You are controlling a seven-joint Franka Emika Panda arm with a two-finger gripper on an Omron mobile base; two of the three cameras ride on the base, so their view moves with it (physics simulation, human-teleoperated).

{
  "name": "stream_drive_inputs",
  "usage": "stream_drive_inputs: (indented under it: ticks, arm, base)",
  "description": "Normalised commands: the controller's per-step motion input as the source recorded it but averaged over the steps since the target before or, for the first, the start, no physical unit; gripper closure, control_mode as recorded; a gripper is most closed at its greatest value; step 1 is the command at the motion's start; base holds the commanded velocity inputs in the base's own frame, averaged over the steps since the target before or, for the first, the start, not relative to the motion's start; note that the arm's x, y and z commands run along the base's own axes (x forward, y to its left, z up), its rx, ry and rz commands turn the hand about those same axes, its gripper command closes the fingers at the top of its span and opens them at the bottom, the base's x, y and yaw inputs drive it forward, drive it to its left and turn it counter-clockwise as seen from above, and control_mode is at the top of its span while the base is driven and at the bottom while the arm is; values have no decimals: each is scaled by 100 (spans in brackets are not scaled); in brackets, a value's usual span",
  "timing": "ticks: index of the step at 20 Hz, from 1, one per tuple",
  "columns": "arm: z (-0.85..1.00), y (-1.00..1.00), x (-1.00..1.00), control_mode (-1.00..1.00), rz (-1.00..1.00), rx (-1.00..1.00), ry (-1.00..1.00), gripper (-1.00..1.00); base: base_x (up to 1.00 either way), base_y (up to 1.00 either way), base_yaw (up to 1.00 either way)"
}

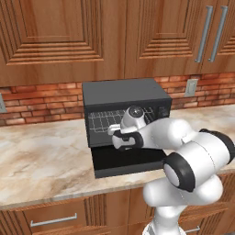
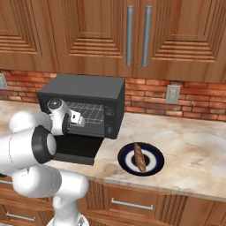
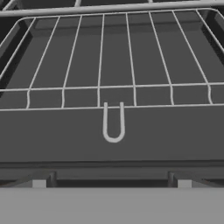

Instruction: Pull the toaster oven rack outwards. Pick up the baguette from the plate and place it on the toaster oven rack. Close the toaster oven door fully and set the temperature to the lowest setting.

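So the toaster oven (image 1: 126, 98) sat dead center of the left base view, on a marble counter (image 1: 41, 160) with a brick backsplash (image 1: 41, 98) behind it and wooden cabinets (image 1: 59, 36) hanging right above, pretty close to its top. Its door (image 1: 128, 161) was flopped down flat toward the counter's front edge, taking up the space in front of the opening. The arm's white bulk covered the lower right of that view, and the gripper (image 1: 111, 132) sat just at the oven mouth, over the door. The fingers themselves were too hidden to judge by eye, but they were spread wide with nothing in them.

In the hand view the toaster oven rack (image 3: 113, 65) filled the top half, its little wire loop (image 3: 113, 124) hanging at center, front edge unobstructed.

In the right base view, an outlet (image 2: 172, 94) was on the wall at right, and the plate (image 2: 152, 165) with the baguette (image 2: 139, 157) lay lower right of the oven, well apart, with open marble around it.
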Motion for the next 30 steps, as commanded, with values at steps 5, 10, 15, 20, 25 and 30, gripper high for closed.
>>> stream_drive_inputs:
  ticks: [5,10,15,20,25,30]
  arm:
    - [-5,0,14,-100,0,0,0,-100]
    - [-1,0,13,-100,0,0,0,-100]
    - [0,0,11,-100,0,0,0,-100]
    - [-1,0,12,-100,0,0,0,-100]
    - [-5,0,10,-100,0,0,0,-100]
    - [-14,0,10,-100,0,0,0,-100]
  base:
    - [0,0,0]
    - [0,0,0]
    - [0,0,0]
    - [0,0,0]
    - [0,0,0]
    - [0,0,0]
